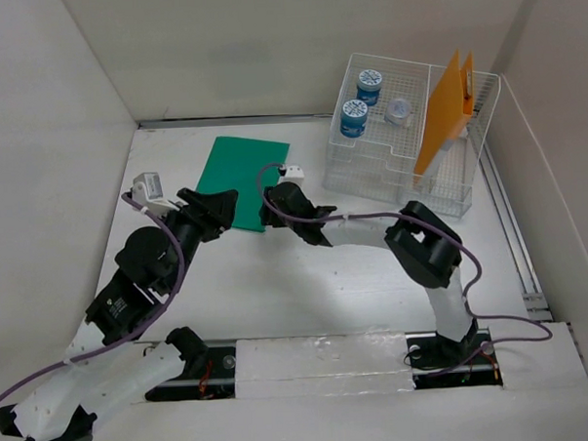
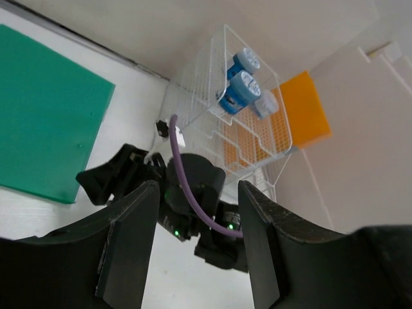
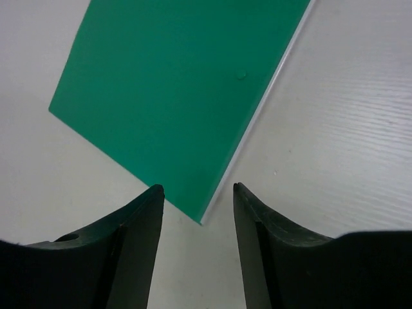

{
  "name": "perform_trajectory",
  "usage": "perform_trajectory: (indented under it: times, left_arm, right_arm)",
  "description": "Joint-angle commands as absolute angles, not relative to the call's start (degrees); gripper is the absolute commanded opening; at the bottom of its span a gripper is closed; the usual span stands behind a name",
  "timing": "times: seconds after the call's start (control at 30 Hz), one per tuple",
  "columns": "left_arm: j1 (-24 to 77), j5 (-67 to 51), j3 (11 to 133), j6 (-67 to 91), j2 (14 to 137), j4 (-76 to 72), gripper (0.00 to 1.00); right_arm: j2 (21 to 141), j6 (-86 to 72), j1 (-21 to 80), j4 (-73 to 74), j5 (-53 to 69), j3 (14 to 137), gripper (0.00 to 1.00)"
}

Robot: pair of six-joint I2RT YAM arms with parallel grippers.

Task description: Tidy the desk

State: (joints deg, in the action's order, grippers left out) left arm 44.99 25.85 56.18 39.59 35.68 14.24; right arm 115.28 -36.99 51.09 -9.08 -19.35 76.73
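Observation:
A green folder [image 1: 241, 174] lies flat on the white desk [image 1: 307, 288], left of centre. My right gripper [image 1: 267, 214] is open at the folder's near right corner. In the right wrist view that corner [image 3: 174, 84] lies just ahead of the gap between the open fingertips of the right gripper [image 3: 198, 188], low over the desk [image 3: 347, 129]. My left gripper [image 1: 230, 206] is open and empty, high above the desk. It faces the right gripper, which shows between its jaws in the left wrist view [image 2: 196, 187]. The folder [image 2: 45, 116] lies to its left there.
A white wire rack [image 1: 370, 173] stands at the back right. It holds two blue-lidded jars [image 1: 354, 118], a small clear jar [image 1: 398, 109] and an upright orange folder [image 1: 445, 111]. Wall panels close in the left, back and right. A metal rail [image 1: 509, 221] runs along the right side.

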Motion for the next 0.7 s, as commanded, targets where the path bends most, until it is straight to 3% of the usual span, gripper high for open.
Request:
perform_trajectory:
  times: [0.0,0.07,0.4,0.43,0.53,0.67]
  left_arm:
    - [45.09,23.82,54.32,37.53,34.81,15.65,0.48]
    - [45.09,21.98,52.83,37.0,33.93,14.33,0.48]
    - [45.09,22.23,49.57,35.16,32.26,12.66,0.48]
    - [45.09,22.32,49.66,35.07,32.43,12.57,0.48]
    - [45.09,22.85,49.48,34.89,32.78,12.57,0.48]
    - [45.09,23.82,48.43,35.24,33.05,12.22,0.48]
  right_arm:
    - [119.34,-41.48,50.54,-7.74,-19.34,82.96,0.51]
    - [122.77,-42.1,50.54,-5.29,-19.51,86.39,0.44]
    - [126.91,-45.7,51.15,-0.36,-22.77,89.28,0.38]
    - [127.35,-45.53,51.15,-0.18,-23.11,90.51,0.22]
    - [129.02,-44.92,51.15,4.74,-22.68,93.68,0.04]
    - [125.61,-45.44,51.15,0.64,-22.94,87.03,0.0]
